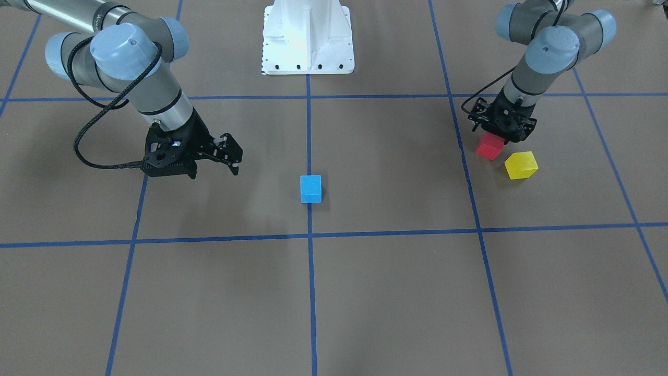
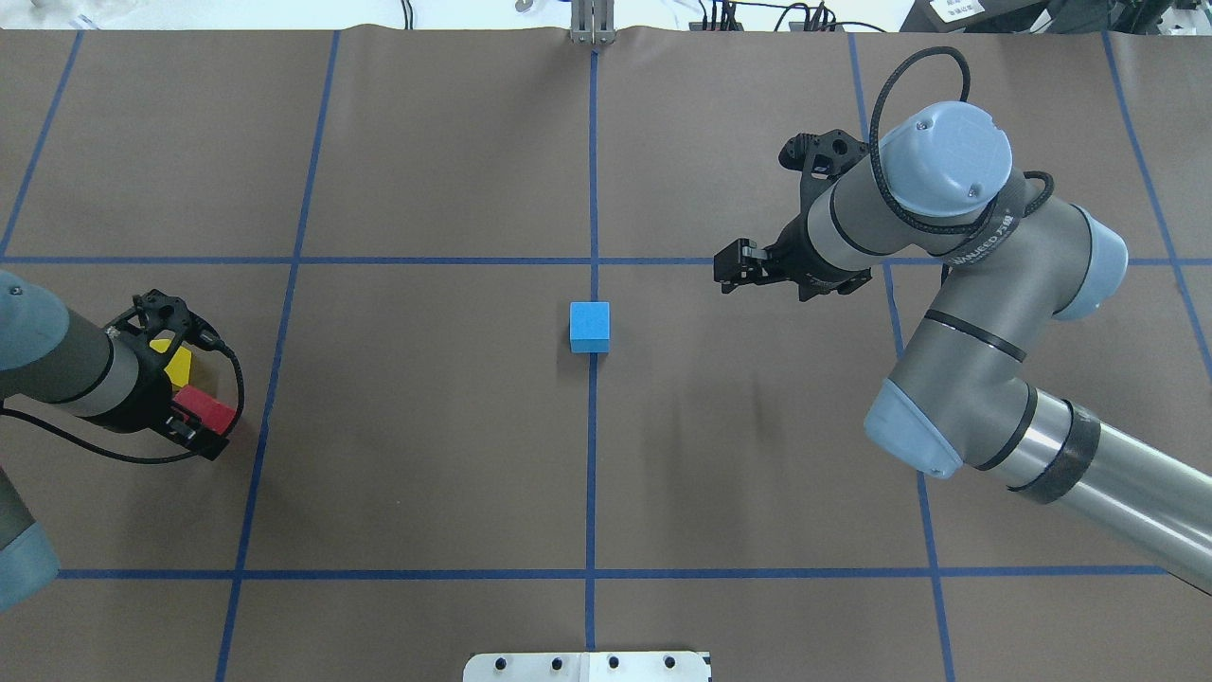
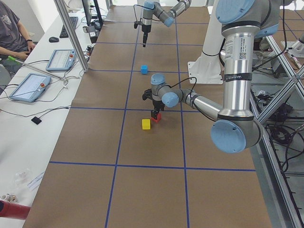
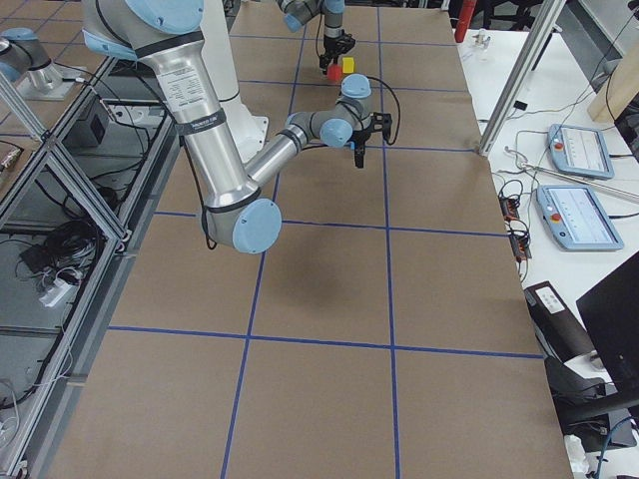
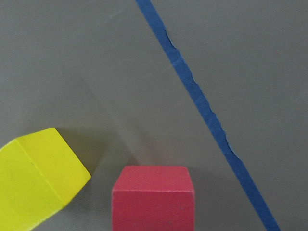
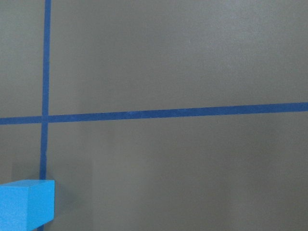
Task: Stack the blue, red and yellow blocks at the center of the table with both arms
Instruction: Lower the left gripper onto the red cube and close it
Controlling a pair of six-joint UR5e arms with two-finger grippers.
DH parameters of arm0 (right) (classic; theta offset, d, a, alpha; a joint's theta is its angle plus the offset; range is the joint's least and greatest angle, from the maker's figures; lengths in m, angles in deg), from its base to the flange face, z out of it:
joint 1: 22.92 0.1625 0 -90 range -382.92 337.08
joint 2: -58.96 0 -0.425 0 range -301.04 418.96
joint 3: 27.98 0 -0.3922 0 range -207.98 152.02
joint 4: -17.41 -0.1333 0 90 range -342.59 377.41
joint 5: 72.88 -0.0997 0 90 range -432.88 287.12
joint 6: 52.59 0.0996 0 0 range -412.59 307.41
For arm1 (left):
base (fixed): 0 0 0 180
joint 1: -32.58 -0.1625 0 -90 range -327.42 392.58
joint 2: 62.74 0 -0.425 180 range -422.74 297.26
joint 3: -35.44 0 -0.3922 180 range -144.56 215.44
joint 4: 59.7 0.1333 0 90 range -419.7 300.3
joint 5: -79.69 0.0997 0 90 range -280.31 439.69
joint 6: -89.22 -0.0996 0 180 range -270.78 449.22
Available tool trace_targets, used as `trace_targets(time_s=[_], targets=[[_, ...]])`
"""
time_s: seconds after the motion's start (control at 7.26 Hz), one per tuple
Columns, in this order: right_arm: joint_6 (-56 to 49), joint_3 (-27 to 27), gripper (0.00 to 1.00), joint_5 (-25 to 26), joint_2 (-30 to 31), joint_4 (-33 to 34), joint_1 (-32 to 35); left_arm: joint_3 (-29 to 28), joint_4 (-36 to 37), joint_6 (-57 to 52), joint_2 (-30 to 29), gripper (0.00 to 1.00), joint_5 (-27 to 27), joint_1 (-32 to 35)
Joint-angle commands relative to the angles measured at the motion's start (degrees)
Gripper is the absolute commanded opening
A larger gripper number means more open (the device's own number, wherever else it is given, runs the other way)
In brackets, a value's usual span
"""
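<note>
The blue block (image 1: 311,188) sits alone at the table's centre, on a blue tape line; it also shows in the overhead view (image 2: 590,327). My left gripper (image 1: 493,141) is shut on the red block (image 1: 489,147) low over the table at my left side. The yellow block (image 1: 521,165) lies tilted right beside the red one, apart from it. The left wrist view shows the red block (image 5: 153,196) at the bottom centre and the yellow block (image 5: 36,180) next to it. My right gripper (image 1: 236,155) hangs open and empty, to the right of the blue block.
The robot's white base plate (image 1: 308,39) stands at the middle of my table edge. Blue tape lines (image 1: 309,236) split the brown table cover into squares. Operators' tablets (image 3: 30,86) lie on a side bench beyond the table.
</note>
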Motion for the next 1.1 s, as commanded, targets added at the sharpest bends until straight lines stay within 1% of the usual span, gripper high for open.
trace_targets(time_s=[0.0, 0.28, 0.55, 0.69, 0.96], targets=[[0.04, -0.10, 1.00, 0.03, -0.07, 0.00, -0.11, -0.14, 0.03, -0.07, -0.24, 0.82, 0.05, -0.04], [0.12, -0.01, 1.00, 1.52, -0.07, 0.00, -0.90, -0.75, 0.03, -0.07, -1.21, 0.79, 0.05, -0.04], [0.12, -0.01, 1.00, 1.53, -0.07, 0.00, -0.90, -0.93, 0.03, -0.07, -1.21, 0.79, 0.05, -0.04], [0.12, -0.01, 1.00, 1.53, -0.07, 0.00, -0.90, -1.02, -0.05, -0.07, -1.21, 0.76, 0.05, -0.04], [0.12, -0.01, 1.00, 1.53, -0.07, 0.00, -0.90, -1.54, -0.05, -0.07, -1.65, 0.76, 0.05, -0.04]])
